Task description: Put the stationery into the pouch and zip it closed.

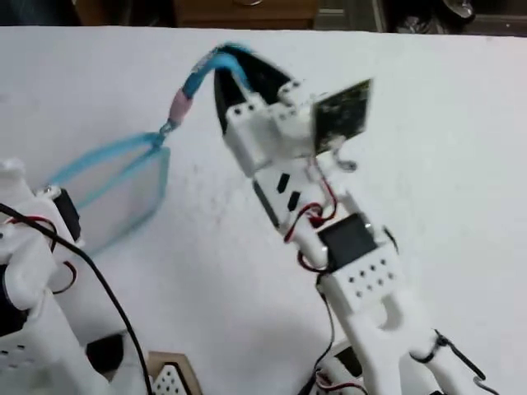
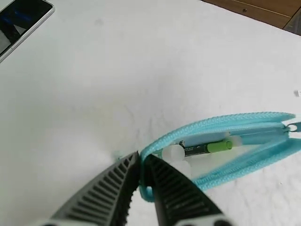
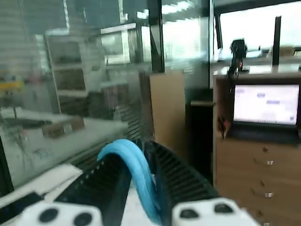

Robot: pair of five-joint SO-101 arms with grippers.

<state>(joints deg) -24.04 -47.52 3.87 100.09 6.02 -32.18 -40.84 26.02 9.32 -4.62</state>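
Blue pouch [image 1: 123, 196] lies on the table [image 1: 428, 164], pens [image 2: 207, 148] already inside, left gripper [image 2: 141, 159] clamped on its corner, right gripper [image 3: 134, 150] pinching the strap [image 1: 196, 81], and the zip looks not yet closed

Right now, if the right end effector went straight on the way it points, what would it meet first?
Beyond the blue strap clamped in the right end effector, the way looks free: it points off the table into the room, though depth is unclear.

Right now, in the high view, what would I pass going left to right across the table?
Pouch → strap → right tool, shut on the strap's end.
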